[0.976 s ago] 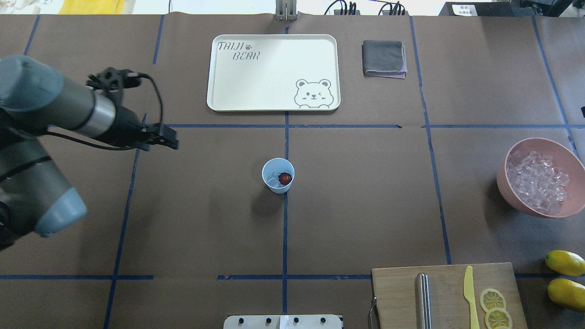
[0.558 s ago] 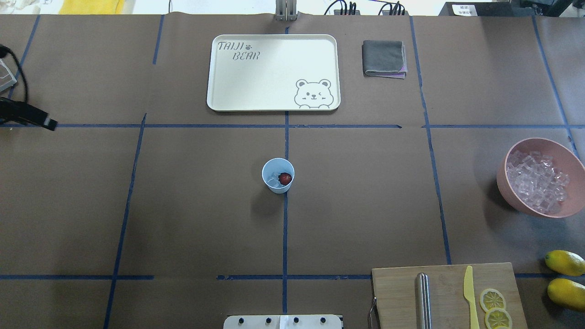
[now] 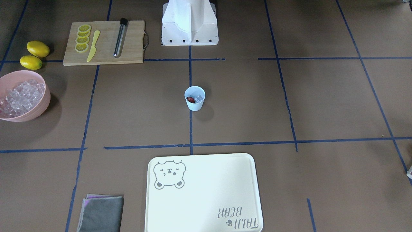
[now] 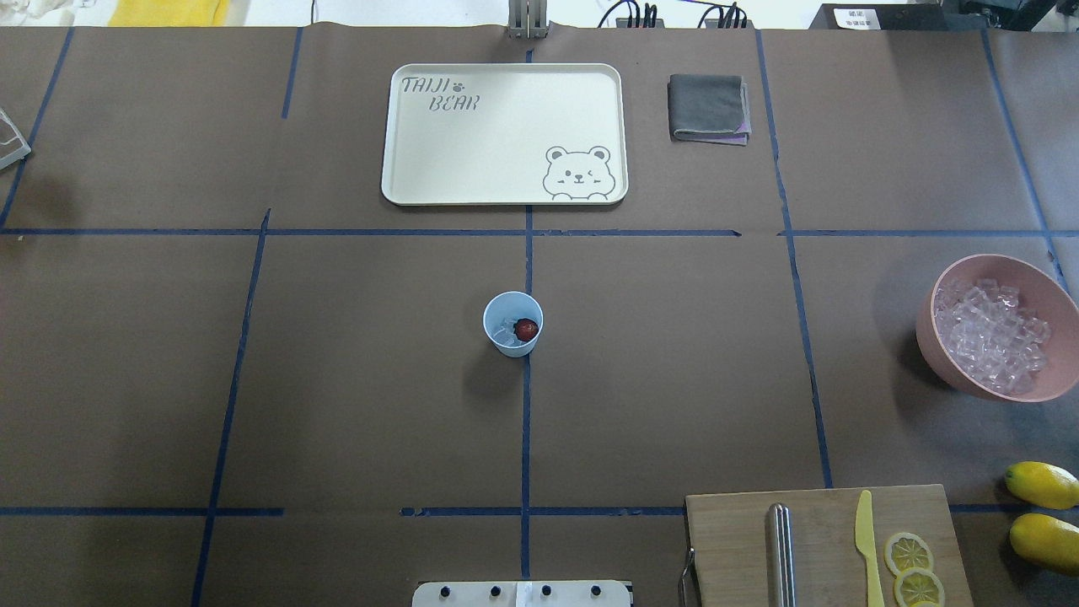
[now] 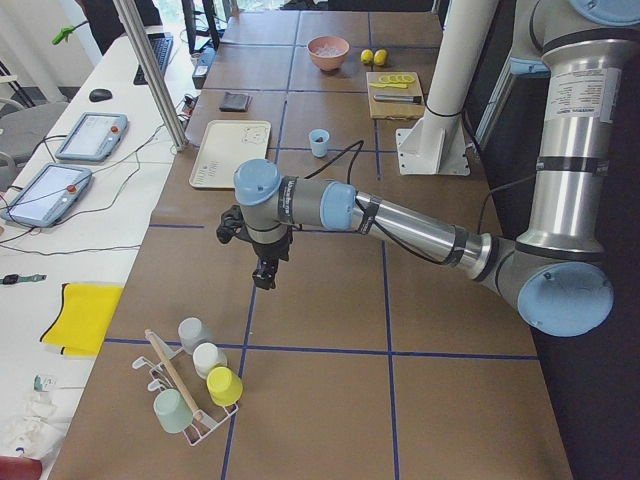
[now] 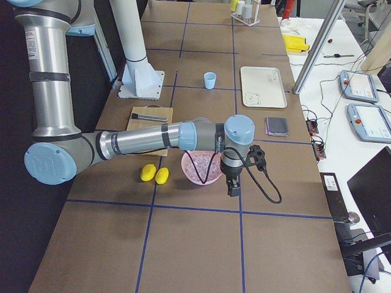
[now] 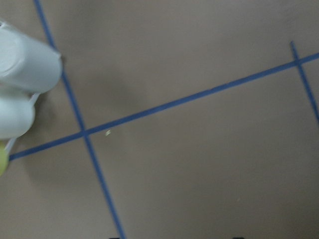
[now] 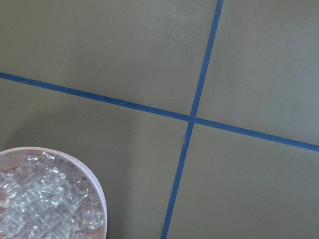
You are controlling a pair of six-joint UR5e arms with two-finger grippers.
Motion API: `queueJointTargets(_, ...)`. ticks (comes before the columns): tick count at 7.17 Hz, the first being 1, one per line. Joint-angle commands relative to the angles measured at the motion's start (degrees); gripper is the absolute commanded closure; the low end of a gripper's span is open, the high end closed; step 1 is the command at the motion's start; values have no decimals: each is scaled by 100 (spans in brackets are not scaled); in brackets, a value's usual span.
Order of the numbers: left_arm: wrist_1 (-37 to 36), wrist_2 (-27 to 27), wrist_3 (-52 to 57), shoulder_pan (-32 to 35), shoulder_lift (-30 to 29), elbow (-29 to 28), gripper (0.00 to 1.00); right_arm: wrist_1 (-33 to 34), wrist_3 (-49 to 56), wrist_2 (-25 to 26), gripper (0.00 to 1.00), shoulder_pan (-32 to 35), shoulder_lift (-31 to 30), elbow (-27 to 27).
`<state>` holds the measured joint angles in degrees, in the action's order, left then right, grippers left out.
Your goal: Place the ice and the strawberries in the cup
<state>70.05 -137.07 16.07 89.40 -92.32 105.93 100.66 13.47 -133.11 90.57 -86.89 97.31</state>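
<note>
At the table's left end, catching the left gripper [image 5: 265, 275] hanging fingers-down over bare brown paper, near some spare tumblers [image 5: 208, 358] upturned on a rack. No telling from this side view whether spread or pressed together.

Across at the opposite end, finding the right gripper [image 6: 234, 188] pointing down just beside the pink bowl [image 3: 40, 108], outside its rim. Again impossible to say whether parted or closed.

Moving out to the centre now: spotting the cup [image 3: 195, 106] standing upright on a blue tape line, well apart from both grippers. Peering inside: the strawberry [image 4: 527, 329] sitting against the wall, with ice [image 4: 504, 331] right beside it. Over in that bowl, a big heap of loose cubes [image 4: 990, 337].

Further out, noting two lemons [image 4: 1044, 485] near a cutting board [image 4: 733, 539] carrying lemon slices [image 4: 909, 554] and a yellow knife [image 4: 866, 539]. Then, on the far side, a cream tray [image 4: 506, 135] and a folded grey cloth [image 4: 708, 108].
</note>
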Motion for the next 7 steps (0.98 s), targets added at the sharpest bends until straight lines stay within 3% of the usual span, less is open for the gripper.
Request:
queueJointTargets(1, -1540, -21, 266, 332, 38, 83, 18, 15, 270, -110, 0, 40, 14, -309)
queueJointTargets(3, -1776, -65, 318, 323, 151, 235, 1, 181, 252, -417, 0, 40, 48, -309)
queueJointTargets(7, -1029, -56, 283, 297, 398, -72, 0, 244, 191, -392, 0, 31, -39, -133)
